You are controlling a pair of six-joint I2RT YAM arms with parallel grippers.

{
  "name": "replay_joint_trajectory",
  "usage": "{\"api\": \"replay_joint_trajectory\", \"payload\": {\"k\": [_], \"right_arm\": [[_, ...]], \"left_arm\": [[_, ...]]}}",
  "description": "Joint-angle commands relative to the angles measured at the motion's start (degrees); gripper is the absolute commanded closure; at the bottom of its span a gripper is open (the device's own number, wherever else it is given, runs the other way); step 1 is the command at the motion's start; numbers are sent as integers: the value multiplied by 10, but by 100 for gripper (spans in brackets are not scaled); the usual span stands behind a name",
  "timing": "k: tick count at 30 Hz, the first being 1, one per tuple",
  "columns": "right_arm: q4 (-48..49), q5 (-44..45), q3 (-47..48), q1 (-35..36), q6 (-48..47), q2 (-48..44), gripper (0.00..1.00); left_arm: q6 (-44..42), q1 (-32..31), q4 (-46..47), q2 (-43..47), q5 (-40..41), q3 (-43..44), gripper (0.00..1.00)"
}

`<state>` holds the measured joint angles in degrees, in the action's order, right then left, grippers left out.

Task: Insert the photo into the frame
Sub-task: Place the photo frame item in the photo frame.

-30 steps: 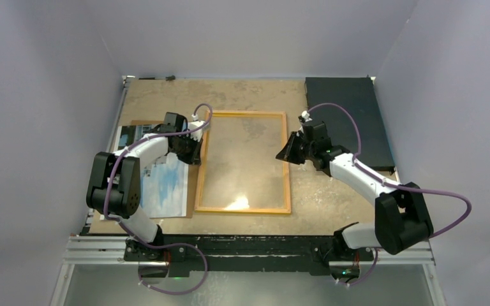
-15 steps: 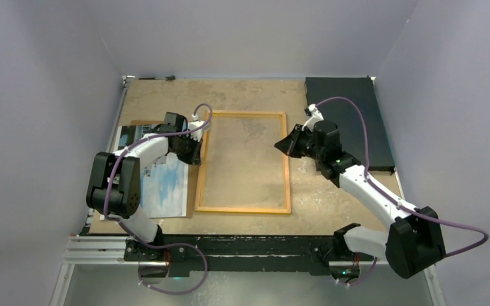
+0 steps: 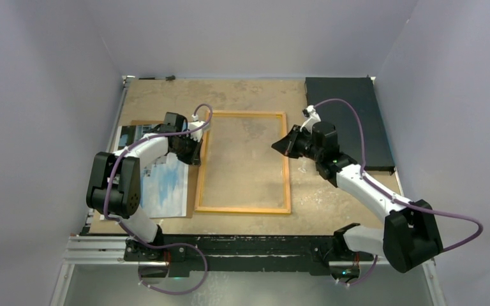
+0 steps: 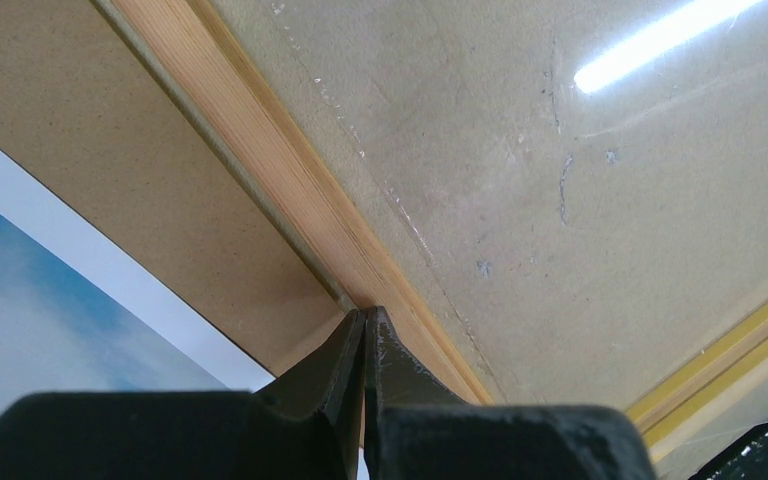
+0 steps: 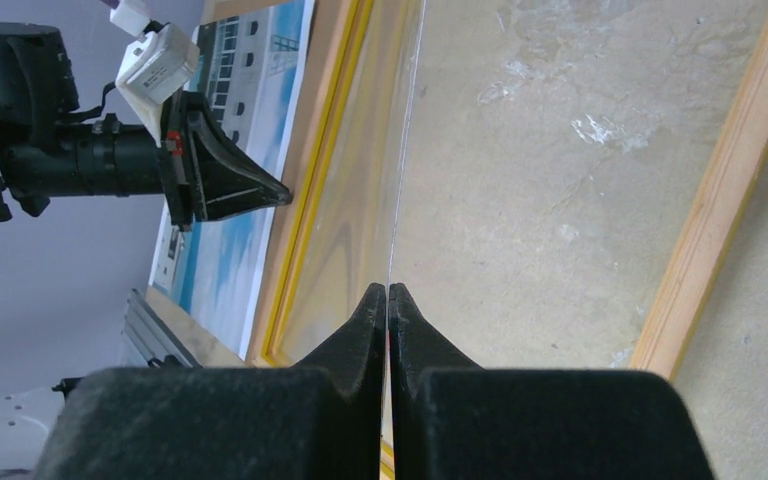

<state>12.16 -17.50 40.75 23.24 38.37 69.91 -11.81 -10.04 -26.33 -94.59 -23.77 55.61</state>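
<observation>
The frame (image 3: 242, 209) lies flat mid-table, wood side up. My left gripper (image 3: 196, 153) is shut, its tips (image 4: 364, 312) pressed against the outer side of the frame's left rail (image 4: 260, 150), with nothing between them. My right gripper (image 3: 275, 146) hovers just inside the right rail (image 5: 720, 200). It is shut (image 5: 388, 290) on the thin edge of the frame's clear pane (image 5: 405, 150), which runs tilted away from the jaws. The photo (image 3: 166, 185), sky side up, lies left of the frame and shows in both wrist views (image 4: 30, 310) (image 5: 250, 70).
A brown backing board (image 3: 141, 122) lies under the photo and butts against the frame's left rail (image 4: 110, 150). A dark mat (image 3: 351, 118) sits at the back right corner. Grey walls close in the table on three sides.
My right gripper has risen, staying near the frame's right rail. The bright glare near the frame's front has gone. My left arm has stayed put.
</observation>
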Motion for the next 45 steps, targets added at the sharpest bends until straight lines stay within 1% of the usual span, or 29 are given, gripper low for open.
{"api": "replay_joint_trajectory", "payload": {"k": [1, 4, 10, 20, 27, 31, 36, 40, 45], "right_arm": [[44, -23, 2, 3, -7, 0, 100], [54, -38, 9, 2, -5, 4, 100], [124, -66, -26, 3, 54, 9, 100], [177, -87, -49, 3, 100, 23, 100], [224, -87, -64, 3, 186, 16, 100], [288, -76, -98, 8, 247, -4, 100], [276, -65, -101, 12, 248, -17, 100], [303, -72, -109, 13, 246, -27, 100], [292, -63, -114, 13, 237, -34, 100]], "left_arm": [[-24, 1, -42, 2, 13, 4, 100], [-26, 1, -43, -1, 14, 5, 100], [-22, 1, -40, -4, 9, 6, 100], [-31, 0, -43, -4, -5, 5, 100], [-33, 2, -38, -1, -15, 1, 100], [-38, 2, -37, -1, -17, -1, 100], [-38, 1, -34, -2, -17, -5, 100], [-37, 2, -32, -3, -16, -5, 100], [-34, 1, -33, -2, -17, -3, 100]]}}
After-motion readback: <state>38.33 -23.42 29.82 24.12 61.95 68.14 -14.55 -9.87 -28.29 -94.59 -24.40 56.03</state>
